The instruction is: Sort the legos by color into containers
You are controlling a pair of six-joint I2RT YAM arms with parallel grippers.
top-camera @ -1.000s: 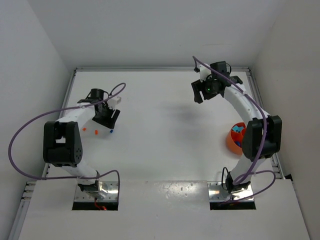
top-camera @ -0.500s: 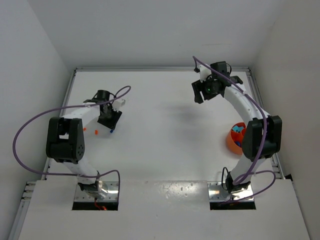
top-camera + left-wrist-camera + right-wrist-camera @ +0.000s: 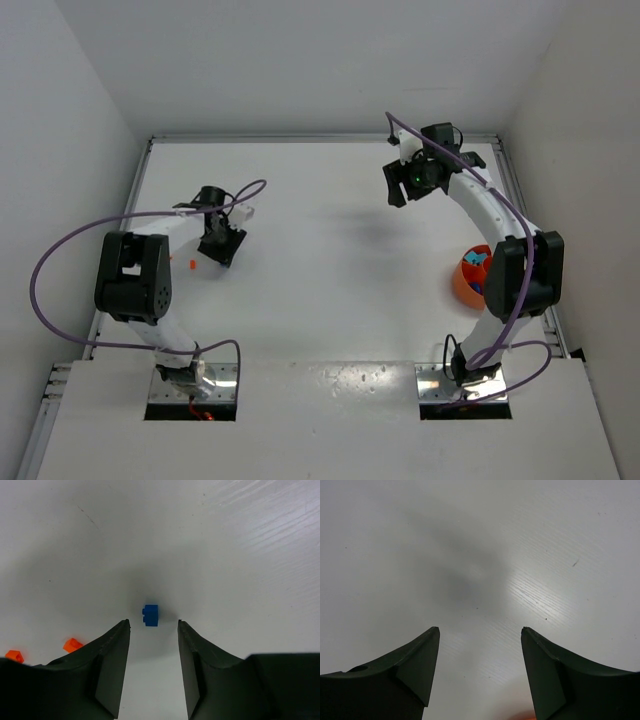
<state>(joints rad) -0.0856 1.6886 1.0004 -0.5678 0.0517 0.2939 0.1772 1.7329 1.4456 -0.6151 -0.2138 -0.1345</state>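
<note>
One blue brick (image 3: 151,615) lies on the counter (image 3: 250,555) just beyond the left pincer (image 3: 153,624), narrowly parted and empty. Light, hard, slick, it likely wants pinching across flat sides; the right pincer (image 3: 480,630) gapes empty.

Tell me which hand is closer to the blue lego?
Left. The left hand has the blue lego just ahead of it; the right hand is far across the table.

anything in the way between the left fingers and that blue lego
Nothing visible. The small blue plastic brick lies on the bare white table just beyond the left arm's fingers, in line with their gap. Two small orange plastic bricks sit off to the side.
</note>
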